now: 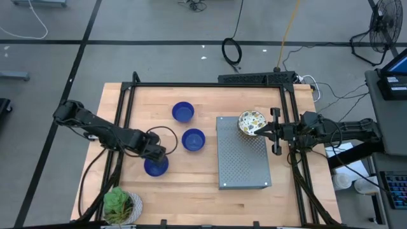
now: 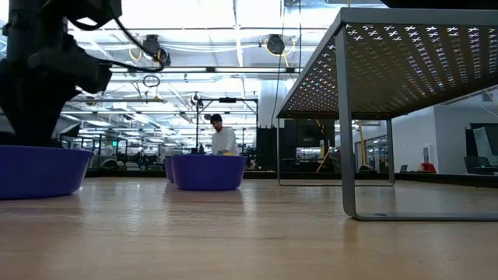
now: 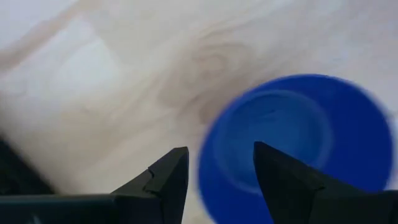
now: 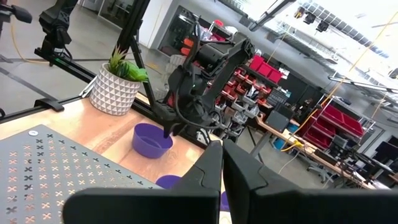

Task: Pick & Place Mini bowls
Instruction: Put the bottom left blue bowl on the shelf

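Three glossy blue mini bowls stand on the wooden table (image 1: pixel 183 112) (image 1: pixel 193 140) (image 1: pixel 156 168). My left gripper (image 1: pixel 159 154) (image 3: pixel 217 152) is open over the nearest blue bowl (image 3: pixel 298 124) (image 2: pixel 39 171). One finger is outside its rim and one is above its hollow; whether they touch it I cannot tell. My right gripper (image 1: pixel 262 130) (image 4: pixel 222 146) is shut at a cream floral mini bowl (image 1: pixel 250 121) above the far right corner of a grey perforated shelf (image 1: pixel 241 159). No other floral bowls show. My right gripper meets the floral bowl at its rim (image 1: pixel 257 128) on the side toward the table's right, coming level from the right. The bowl looks tilted, its hollow turned up and to the left. Its own wrist view hides the bowl behind the fingers (image 4: pixel 205 180), so the hold does not show.
The grey shelf (image 2: pixel 405 54) stands on thin legs on the table's right half. A white pot with a green plant (image 1: pixel 121 207) (image 4: pixel 115 87) sits at the near left corner. A black frame runs along the table's edges. A person stands far behind in the room (image 2: pixel 223 136).
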